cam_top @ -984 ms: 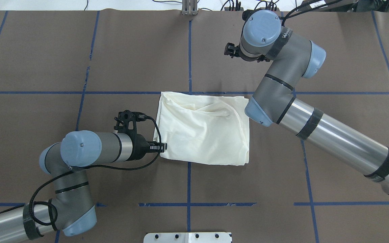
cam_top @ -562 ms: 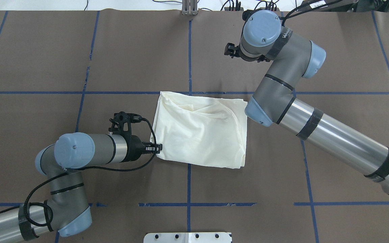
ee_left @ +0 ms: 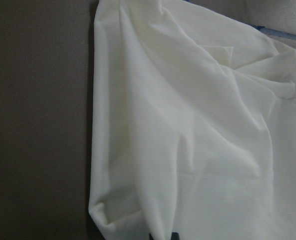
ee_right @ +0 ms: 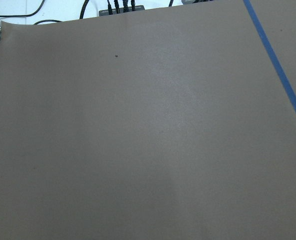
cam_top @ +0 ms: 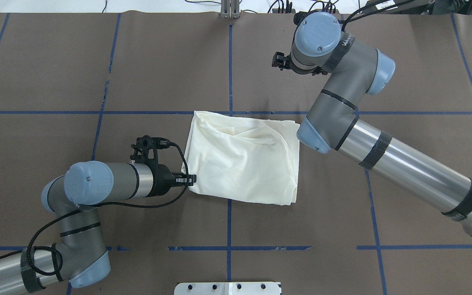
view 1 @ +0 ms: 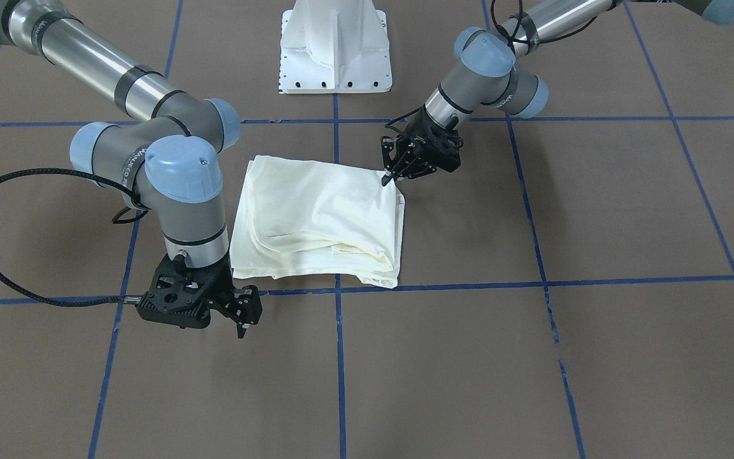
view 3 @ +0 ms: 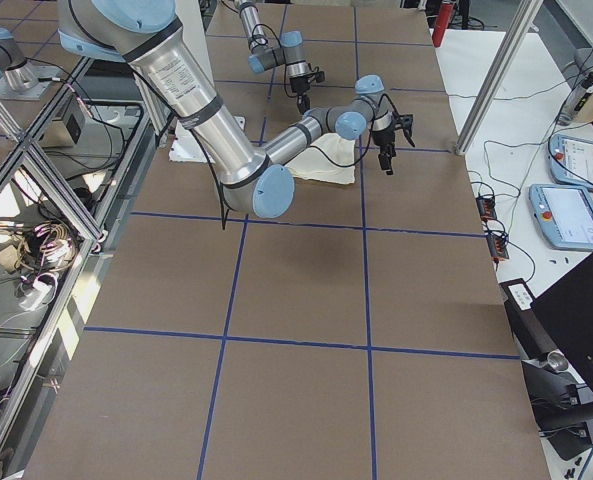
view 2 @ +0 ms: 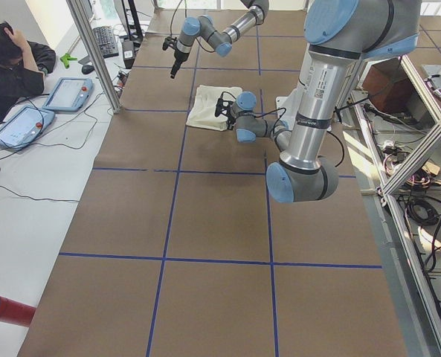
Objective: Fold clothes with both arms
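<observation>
The cream shirt (cam_top: 244, 164) lies folded into a rough square at the middle of the brown table, plain side up; no print shows. It also shows in the front-facing view (view 1: 316, 217) and fills the left wrist view (ee_left: 197, 140). My left gripper (cam_top: 189, 179) lies low at the shirt's near-left corner and is shut on that corner, as the front-facing view (view 1: 387, 178) also shows. My right gripper (cam_top: 277, 61) hangs past the shirt's far edge, clear of it, with its fingers apart and empty (view 1: 246, 319). The right wrist view shows only bare table.
The white pedestal base (view 1: 335, 51) stands at the robot's side of the table. Blue tape lines (cam_top: 230, 229) cross the brown cover. An operator (view 2: 12, 67) sits beyond the table's far edge with tablets beside a metal post (view 2: 94, 52).
My left gripper has pulled back to the left with the shirt's corner, dragging the shirt slightly left and skewing its near edge. The right arm has hardly moved.
</observation>
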You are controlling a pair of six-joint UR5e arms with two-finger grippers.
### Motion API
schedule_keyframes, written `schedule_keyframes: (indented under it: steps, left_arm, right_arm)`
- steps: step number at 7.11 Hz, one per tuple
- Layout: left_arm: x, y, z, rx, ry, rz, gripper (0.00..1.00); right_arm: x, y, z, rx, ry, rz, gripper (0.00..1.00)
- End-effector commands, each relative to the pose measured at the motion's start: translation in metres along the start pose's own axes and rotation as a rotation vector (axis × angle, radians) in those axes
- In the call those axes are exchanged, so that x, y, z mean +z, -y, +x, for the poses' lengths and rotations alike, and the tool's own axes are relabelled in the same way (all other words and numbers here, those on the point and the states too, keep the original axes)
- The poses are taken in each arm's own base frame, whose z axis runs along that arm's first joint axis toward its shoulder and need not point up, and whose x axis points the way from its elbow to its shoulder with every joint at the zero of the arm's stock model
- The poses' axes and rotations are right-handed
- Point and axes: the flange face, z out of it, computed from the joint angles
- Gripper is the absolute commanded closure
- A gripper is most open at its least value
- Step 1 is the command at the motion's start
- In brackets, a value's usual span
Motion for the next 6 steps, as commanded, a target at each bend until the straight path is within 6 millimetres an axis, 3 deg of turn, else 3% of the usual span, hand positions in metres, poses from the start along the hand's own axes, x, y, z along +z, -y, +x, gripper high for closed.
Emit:
schedule_keyframes:
  steps: [1,3,5,6]
  left_arm:
    - [-0.006,-0.001,0.010,-0.050,-0.023,0.000,1.00]
    - [-0.010,-0.009,0.006,-0.066,-0.022,-0.013,1.00]
    - [-0.033,-0.018,-0.009,-0.082,-0.021,-0.023,1.00]
    - [-0.031,-0.023,-0.013,-0.096,-0.011,-0.030,0.85]
  right_arm:
    - [0.001,0.000,0.001,-0.005,-0.001,-0.001,0.00]
    - [0.001,0.000,0.001,-0.004,-0.001,-0.001,0.00]
    - [-0.001,0.001,0.000,-0.003,0.002,0.001,0.00]
    - [0.000,0.000,0.000,-0.002,0.000,0.000,0.00]
